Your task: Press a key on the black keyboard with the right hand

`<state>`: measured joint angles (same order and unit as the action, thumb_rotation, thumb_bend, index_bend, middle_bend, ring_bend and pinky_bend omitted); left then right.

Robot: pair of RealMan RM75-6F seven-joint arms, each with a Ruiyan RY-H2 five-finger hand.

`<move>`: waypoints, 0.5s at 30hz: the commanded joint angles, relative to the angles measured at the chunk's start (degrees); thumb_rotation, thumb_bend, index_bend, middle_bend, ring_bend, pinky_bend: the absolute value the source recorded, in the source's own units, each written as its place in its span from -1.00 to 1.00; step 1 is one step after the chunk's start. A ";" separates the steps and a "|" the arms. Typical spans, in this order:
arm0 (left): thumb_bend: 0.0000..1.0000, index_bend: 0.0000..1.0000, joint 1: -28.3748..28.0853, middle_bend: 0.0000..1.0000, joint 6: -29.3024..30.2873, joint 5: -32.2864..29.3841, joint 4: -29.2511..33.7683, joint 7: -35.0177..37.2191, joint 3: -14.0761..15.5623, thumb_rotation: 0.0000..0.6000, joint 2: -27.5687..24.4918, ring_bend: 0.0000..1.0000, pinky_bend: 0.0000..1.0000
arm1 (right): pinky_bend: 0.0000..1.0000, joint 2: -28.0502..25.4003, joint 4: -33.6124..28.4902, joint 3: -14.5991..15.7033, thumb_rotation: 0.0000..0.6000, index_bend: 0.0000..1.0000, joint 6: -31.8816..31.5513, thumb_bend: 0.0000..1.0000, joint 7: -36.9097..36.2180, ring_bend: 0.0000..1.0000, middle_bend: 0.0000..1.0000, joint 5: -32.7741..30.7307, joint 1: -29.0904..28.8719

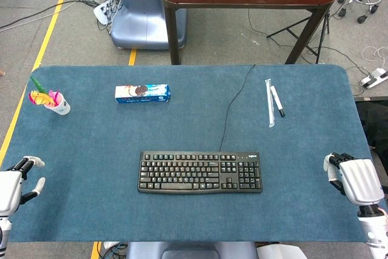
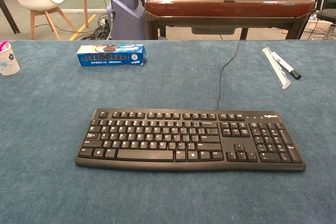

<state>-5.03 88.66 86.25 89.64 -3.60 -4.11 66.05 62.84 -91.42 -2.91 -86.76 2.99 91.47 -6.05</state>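
Head view puts both hands nearest to us, at the front corners of the counter (image 1: 91, 210). The right hand (image 1: 354, 180) hangs at the right edge, well apart from everything, holding nothing and touching nothing; its fingers look partly curled toward the counter, though from this angle I cannot tell just how far apart they are. The left hand (image 1: 15, 183) sits at the opposite edge, fingers spread, empty too.

Between them, near the front middle, lies the black keyboard (image 1: 200, 172), flat on the blue cloth and square to the robot, its cable running off toward the far edge. I would judge it a light, rigid plastic thing (the sort that slides if shoved sideways), so no grip is called for: a single fingertip coming straight down on one key should do. The number pad on its right end lies closest to the right hand, and the keys are small and packed tight, so a broad touch would likely catch several.

Farther back sit a blue biscuit box (image 1: 142, 93), a marker pen (image 1: 277, 101) beside a clear tube, and a cup (image 1: 59, 106) at the left.
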 commanded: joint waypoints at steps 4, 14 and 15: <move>-0.43 -0.16 0.09 -0.24 0.11 -0.04 0.20 -0.25 0.02 1.00 -0.10 0.15 0.70 | 0.82 -0.01 -0.02 0.07 1.00 0.34 -0.05 0.44 -0.13 0.22 0.21 0.26 -0.04; -0.43 -0.16 0.14 -0.24 -0.19 -0.58 0.27 -0.46 -0.05 1.00 -0.05 0.15 0.70 | 0.85 0.22 0.27 -0.53 1.00 0.32 1.49 0.44 -0.89 0.24 0.26 -0.20 -1.26; -0.43 -0.16 0.13 -0.24 -0.18 -0.57 0.23 -0.44 -0.07 1.00 -0.05 0.15 0.70 | 0.90 0.38 0.39 -0.57 1.00 0.29 2.21 0.44 -0.92 0.27 0.29 -0.08 -1.79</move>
<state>-4.90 88.48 85.67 89.87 -4.04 -4.18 65.99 63.03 -91.19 -3.34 -85.20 2.20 91.36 -7.31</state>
